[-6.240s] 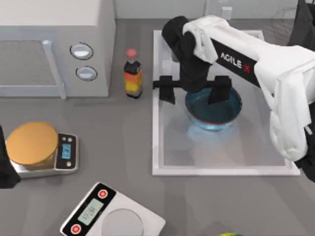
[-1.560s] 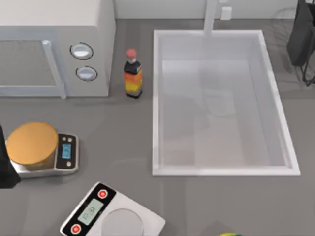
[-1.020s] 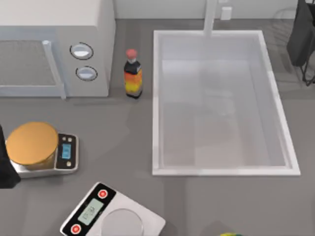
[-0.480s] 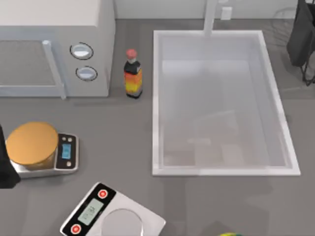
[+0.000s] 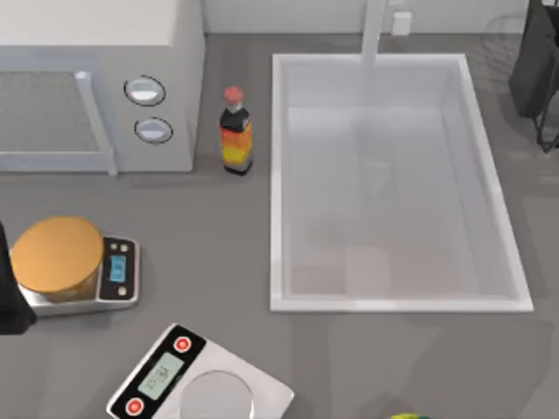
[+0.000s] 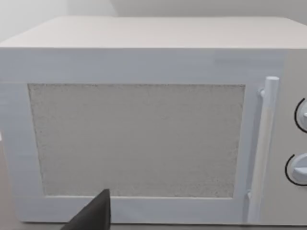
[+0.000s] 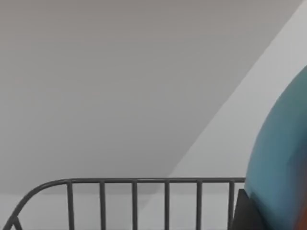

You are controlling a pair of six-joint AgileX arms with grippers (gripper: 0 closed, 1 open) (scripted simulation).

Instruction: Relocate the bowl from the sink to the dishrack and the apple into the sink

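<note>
Centrally in the top view, the sink (image 5: 278, 183) is a white rectangular basin with its tap (image 5: 374, 30) at the far rim, and nothing lies in the basin. To its left stand a bottle (image 5: 235, 133) with a red cap and a white microwave (image 5: 96, 83) with two round dials. Nearer the front edge, a scale (image 5: 118, 275) carries an orange-topped disc (image 5: 57, 253), and a second scale (image 5: 196, 380) lies beside it. A yellow-green round thing (image 5: 406, 416) shows at the bottom edge. A dark part of the left arm (image 5: 9, 297) sits at the table's left edge; the left wrist view faces the microwave door (image 6: 136, 141) with one dark fingertip (image 6: 93, 215) in the foreground, and whether that gripper is spread or closed cannot be told. A dark part of the dishrack sits at the top right. In the right wrist view, the bowl (image 7: 283, 163) is close to the camera, just beside the grey wires of the dishrack (image 7: 134, 196); a dark finger (image 7: 244, 213) touches the bowl's edge, but its grip cannot be judged.
</note>
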